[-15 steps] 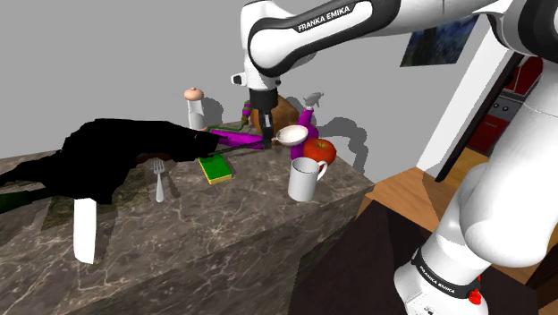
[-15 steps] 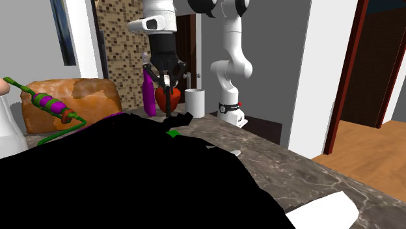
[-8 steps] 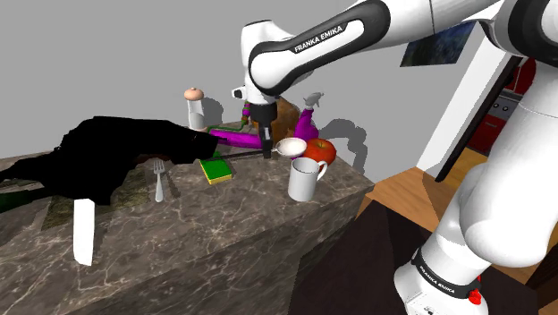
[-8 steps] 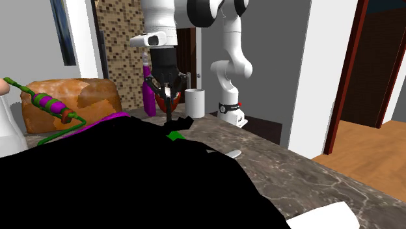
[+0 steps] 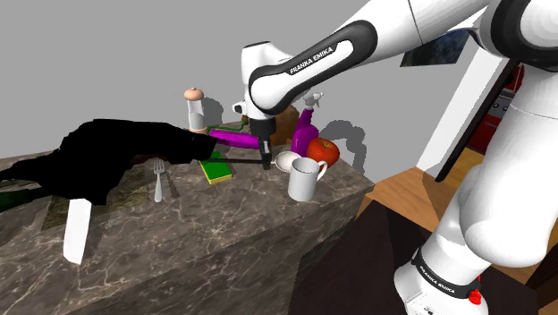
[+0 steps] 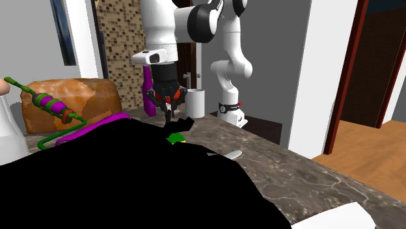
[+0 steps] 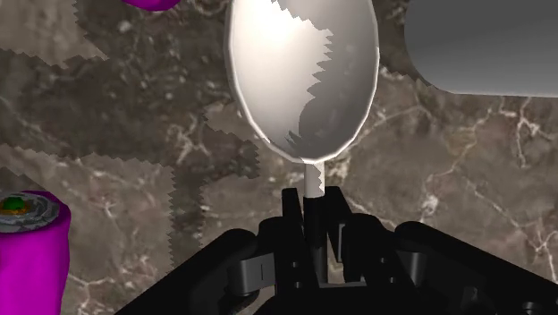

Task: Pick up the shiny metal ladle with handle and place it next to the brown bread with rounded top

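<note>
My black gripper [image 5: 266,161] is shut on the thin stem of a shiny ladle [image 5: 286,161], held low over the marble counter [image 5: 232,233]. In the wrist view the ladle's pale oval bowl [image 7: 304,80] juts out past the gripper [image 7: 313,206], the stem clasped between the fingers. The bowl hangs just beside a white mug [image 5: 306,180]. The brown loaf [image 6: 71,101] stands at the second exterior view's left; the arm hides most of it in the shoulder view. The gripper [image 6: 167,107] hangs beside the mug [image 6: 195,103].
A red apple [image 5: 324,150] and a purple spray bottle [image 5: 304,134] stand behind the mug. A green-yellow sponge [image 5: 215,168], a fork [image 5: 159,181], a white grinder [image 5: 195,109] and a big black shape [image 5: 116,157] lie to the shoulder view's left. The counter's edge is just past the mug.
The gripper has come down with the ladle in it, from level with the bottle's neck to just above the counter beside the mug. The grip has not changed.
</note>
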Motion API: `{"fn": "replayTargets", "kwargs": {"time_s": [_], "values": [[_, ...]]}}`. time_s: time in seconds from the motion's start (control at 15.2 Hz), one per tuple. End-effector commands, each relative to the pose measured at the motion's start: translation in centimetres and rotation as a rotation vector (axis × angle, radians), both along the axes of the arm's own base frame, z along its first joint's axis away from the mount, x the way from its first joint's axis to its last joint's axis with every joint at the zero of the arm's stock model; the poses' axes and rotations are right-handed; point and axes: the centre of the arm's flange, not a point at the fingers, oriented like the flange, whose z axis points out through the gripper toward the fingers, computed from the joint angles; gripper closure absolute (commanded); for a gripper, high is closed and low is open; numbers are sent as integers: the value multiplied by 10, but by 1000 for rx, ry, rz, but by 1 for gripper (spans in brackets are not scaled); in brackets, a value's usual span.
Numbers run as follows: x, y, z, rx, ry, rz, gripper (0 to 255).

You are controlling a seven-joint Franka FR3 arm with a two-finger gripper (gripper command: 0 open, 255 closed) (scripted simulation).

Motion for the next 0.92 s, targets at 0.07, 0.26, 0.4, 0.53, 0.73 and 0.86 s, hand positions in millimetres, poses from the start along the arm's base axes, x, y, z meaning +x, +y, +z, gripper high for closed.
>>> {"fn": "replayTargets", "kwargs": {"time_s": [0.07, 0.26, 0.4, 0.53, 0.73, 0.86], "values": [[0, 0, -15, 0, -1, 0, 255], [0, 0, -15, 0, -1, 0, 255], [0, 0, -15, 0, -1, 0, 255], [0, 0, -15, 0, -1, 0, 255], [0, 0, -15, 0, -1, 0, 0], [0, 0, -15, 0, -1, -1, 0]]}}
